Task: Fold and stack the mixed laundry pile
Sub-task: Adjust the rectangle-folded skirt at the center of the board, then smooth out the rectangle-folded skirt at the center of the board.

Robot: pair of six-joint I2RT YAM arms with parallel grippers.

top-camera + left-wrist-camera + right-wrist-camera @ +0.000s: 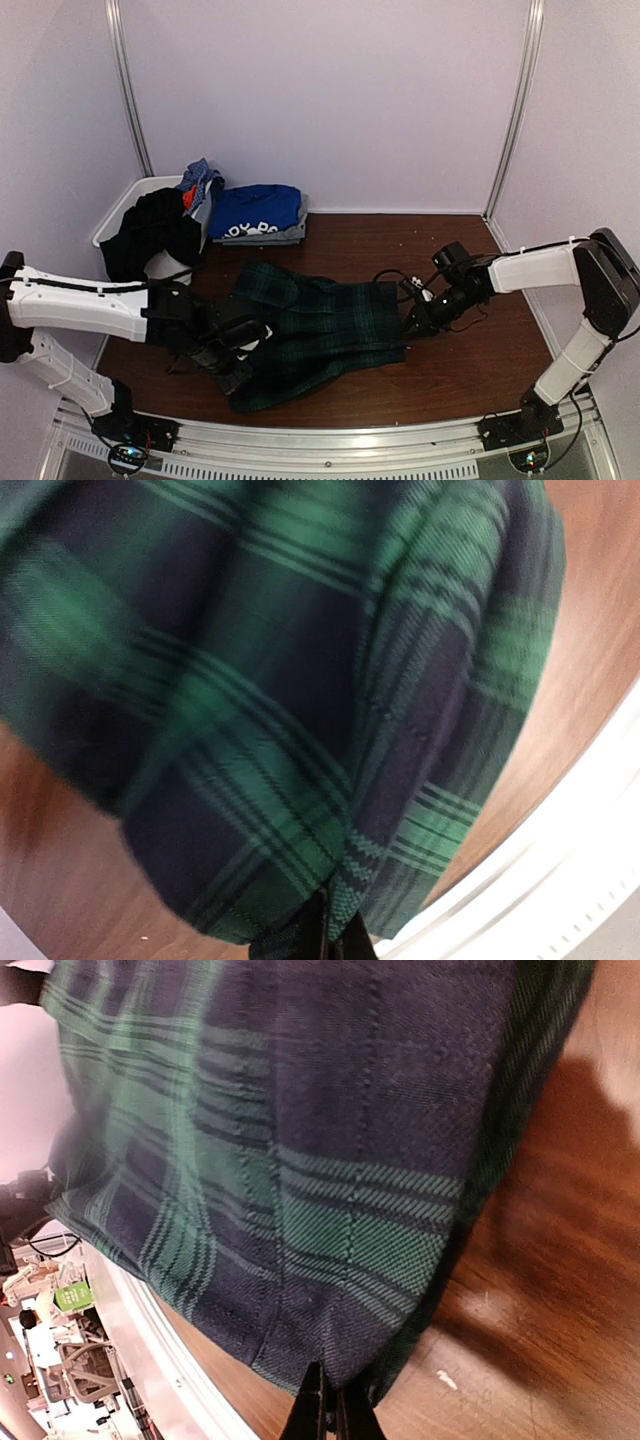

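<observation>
The dark green tartan pleated skirt lies spread on the brown table, mid-front. My left gripper is shut on the skirt's near-left edge; in the left wrist view the cloth hangs from the closed fingertips. My right gripper is shut on the skirt's right edge; in the right wrist view the hem is pinched between the closed tips. A folded royal-blue T-shirt with white print lies at the back. Black and multicoloured garments hang over the basket.
A white plastic basket stands at the back left against the wall. A metal rail runs along the table's near edge. Grey cloth lies under the blue T-shirt. Cables trail near the right wrist.
</observation>
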